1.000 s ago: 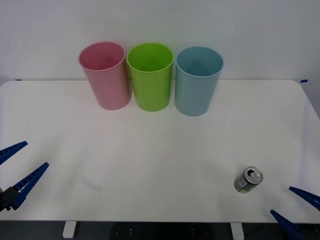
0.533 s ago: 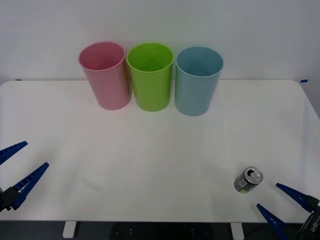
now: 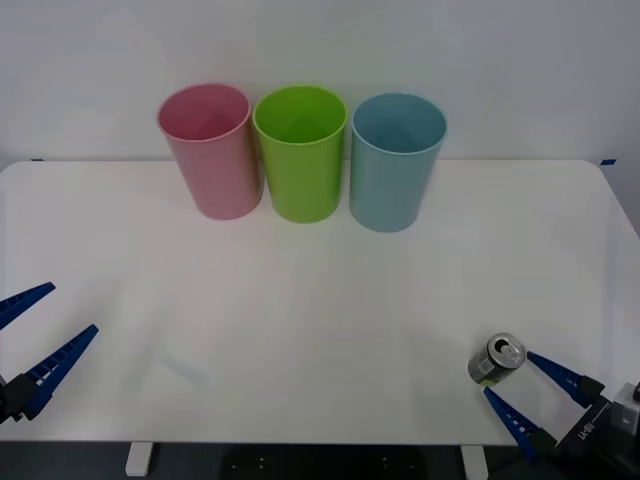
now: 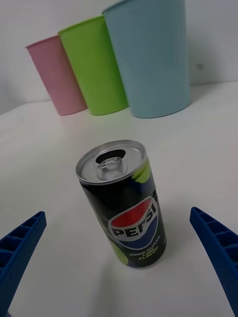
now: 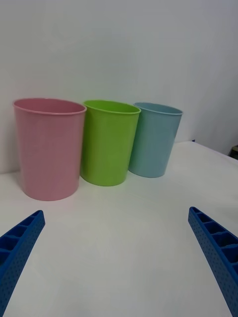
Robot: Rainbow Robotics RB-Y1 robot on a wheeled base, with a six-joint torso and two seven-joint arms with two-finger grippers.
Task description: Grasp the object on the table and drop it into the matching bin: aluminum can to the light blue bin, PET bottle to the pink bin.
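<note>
Where the table [image 3: 300, 300] nears its edge, the can [image 4: 124, 205] reads "PEPSI"

Light: bright, even and soft, coming from overhead.
Shadows: the aluminum can [image 4: 122, 200] is casting only a faint patch at 5 o'clock.
Glare: its silver top is gleaming.
Focus: the light blue bin [image 4: 148, 57] is looking slightly soft behind it.

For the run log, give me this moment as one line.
right gripper: open, nearing can | left gripper: open, idle | can: upright on table
</note>
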